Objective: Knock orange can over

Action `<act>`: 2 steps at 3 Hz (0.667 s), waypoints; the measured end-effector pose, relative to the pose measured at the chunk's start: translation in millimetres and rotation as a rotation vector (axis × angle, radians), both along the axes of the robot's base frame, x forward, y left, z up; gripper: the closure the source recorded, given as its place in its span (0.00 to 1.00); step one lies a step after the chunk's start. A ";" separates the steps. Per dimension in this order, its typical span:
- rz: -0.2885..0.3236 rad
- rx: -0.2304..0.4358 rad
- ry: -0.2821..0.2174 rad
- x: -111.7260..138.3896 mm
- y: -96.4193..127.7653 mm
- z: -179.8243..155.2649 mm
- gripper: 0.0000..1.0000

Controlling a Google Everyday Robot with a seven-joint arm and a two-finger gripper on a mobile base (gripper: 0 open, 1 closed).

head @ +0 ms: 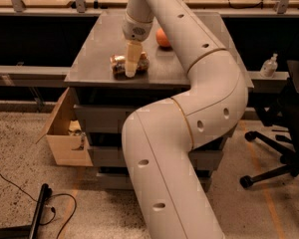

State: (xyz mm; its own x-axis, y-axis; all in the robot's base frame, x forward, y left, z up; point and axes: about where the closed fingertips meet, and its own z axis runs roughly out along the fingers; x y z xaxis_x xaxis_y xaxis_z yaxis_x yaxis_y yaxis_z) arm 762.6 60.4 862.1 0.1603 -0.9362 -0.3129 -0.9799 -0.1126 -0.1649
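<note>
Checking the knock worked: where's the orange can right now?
In the camera view the orange can lies sideways near the front edge of the table, just behind the gripper, front-left of the orange fruit.

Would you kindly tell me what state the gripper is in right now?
Gripper: cannot be told; it is down at the orange can on the table.

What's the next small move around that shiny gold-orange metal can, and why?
Probably lift the gripper straight up. The shiny gold-orange metal can already seems to lie on its side on the grey table, with the gripper low across its middle, so a push looks needless.
</note>
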 end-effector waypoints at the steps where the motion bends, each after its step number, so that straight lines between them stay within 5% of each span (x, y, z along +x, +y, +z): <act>1: -0.004 0.007 0.004 0.0 0.9 -0.6 0.00; 2: -0.008 0.016 0.005 0.1 1.0 -0.1 0.00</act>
State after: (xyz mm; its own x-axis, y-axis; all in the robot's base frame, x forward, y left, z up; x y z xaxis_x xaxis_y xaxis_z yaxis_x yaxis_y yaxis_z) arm 762.6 61.4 861.9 0.1513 -0.9324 -0.3282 -0.9816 -0.1025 -0.1614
